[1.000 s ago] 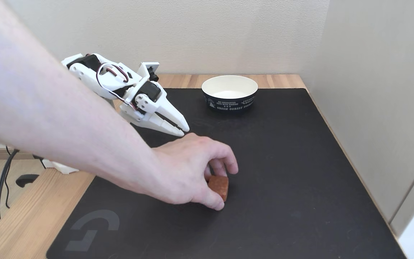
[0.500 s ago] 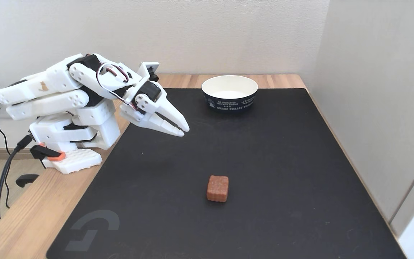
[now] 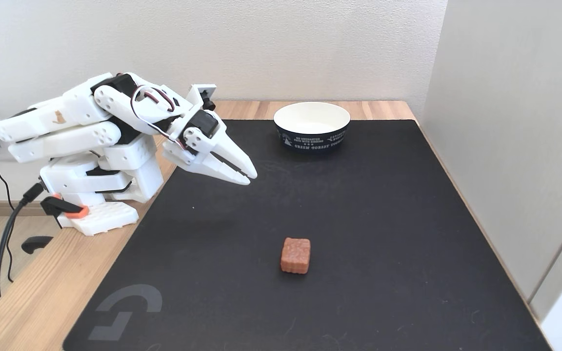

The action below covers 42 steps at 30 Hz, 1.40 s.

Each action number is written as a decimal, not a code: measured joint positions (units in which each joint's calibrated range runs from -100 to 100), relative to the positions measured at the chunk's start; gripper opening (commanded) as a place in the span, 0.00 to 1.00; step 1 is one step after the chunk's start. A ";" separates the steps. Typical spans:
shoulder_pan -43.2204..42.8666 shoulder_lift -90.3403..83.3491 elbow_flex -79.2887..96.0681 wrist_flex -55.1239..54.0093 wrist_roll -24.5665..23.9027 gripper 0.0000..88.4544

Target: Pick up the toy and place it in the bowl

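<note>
Just changed: a sec ago a person's hand was on the toy (image 3: 295, 255), setting it down; now the hand's gone and nothing has moved in the last half sec.
Meaning: reset is done, scene's yours. Pick not yet begun, imo.
Toy pos: near-centre of the black mat (image 3: 408, 234), lying flat, embossed top up, touching nothing.
Bowl (image 3: 311, 126): far side of mat, right of the arm, upright, looks empty. Well apart from toy.
Gripper (image 3: 250, 176): fingers drawn together w/ just a thin dark slit btwn them, holding nothing. Hangs above the mat, tips pointing down-right, far-left of the toy and well apart from it.
Arm (image 3: 86, 126): folded back over its base at the left table edge, rest pose.
Next: you'll need to spread the fingers before you come down on the toy.
Hard to see: bowl's print too small to read fully. Mat's near edge cut off by frame. Height of the tips above the mat is hard to judge from this angle.
</note>
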 measured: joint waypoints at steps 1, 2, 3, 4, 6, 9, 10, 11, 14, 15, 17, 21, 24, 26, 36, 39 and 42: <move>0.00 0.00 0.00 0.00 0.00 0.04; 0.00 0.00 0.00 0.00 0.00 0.04; 0.00 0.00 0.00 0.00 0.00 0.04; 0.00 0.00 0.00 0.00 0.00 0.04; 0.00 0.00 0.00 0.00 0.00 0.04; 0.00 0.00 0.00 0.00 0.00 0.04; 0.00 0.00 0.00 0.00 0.00 0.04; 0.00 0.00 0.00 0.00 0.00 0.04; 0.00 0.00 0.00 0.00 0.00 0.04; 0.00 0.00 0.00 0.00 0.00 0.04; 0.00 0.00 0.00 0.00 0.00 0.04; 1.17 0.00 0.00 0.00 0.00 0.05; 3.25 0.00 0.00 0.00 0.00 0.05; 4.66 0.00 0.00 0.00 0.00 0.08; 7.57 6.99 -16.91 3.46 0.00 0.27; 9.82 18.82 -29.85 3.80 0.00 0.27; 11.90 38.30 -44.69 3.97 0.00 0.26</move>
